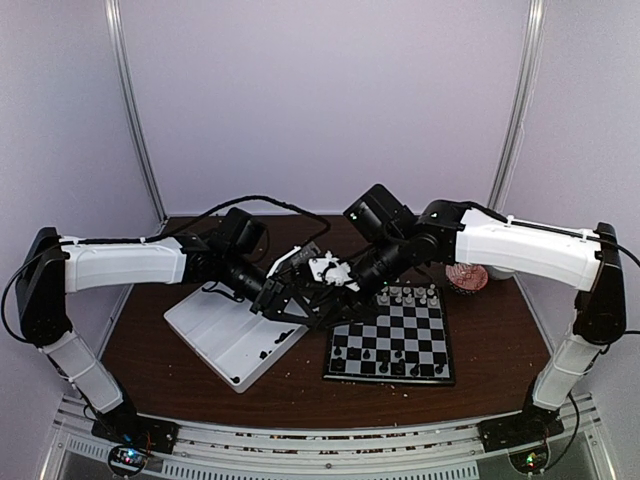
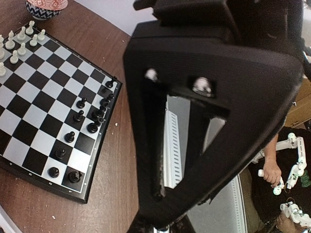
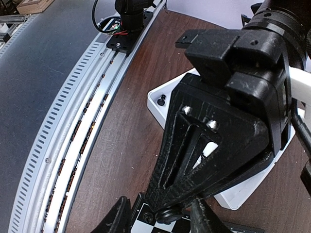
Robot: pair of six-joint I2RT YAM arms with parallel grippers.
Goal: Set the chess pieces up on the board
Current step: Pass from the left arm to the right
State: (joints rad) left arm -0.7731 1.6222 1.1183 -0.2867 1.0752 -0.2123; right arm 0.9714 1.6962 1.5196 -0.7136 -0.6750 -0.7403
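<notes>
1. The left gripper [image 3: 167, 212] is seen with its fingers closed together; whether anything is pinched cannot be told.
2. The right gripper [image 3: 162, 219] is held open, with one finger on either side of the left gripper's tip.
3. The board [image 1: 392, 345] is found just below and beside both grippers' tips.
4. The chess pieces [image 2: 80, 116] are stood on the board's edge rows.
5. One small dark piece [image 3: 161, 100] is seen in the white tray [image 3: 151, 108], behind the left gripper.

We see the chessboard [image 2: 43, 111] on the brown table [image 2: 115, 191].
Black pieces [image 2: 78, 116] line one board edge; white pieces [image 2: 10, 42] crowd the opposite side.
</notes>
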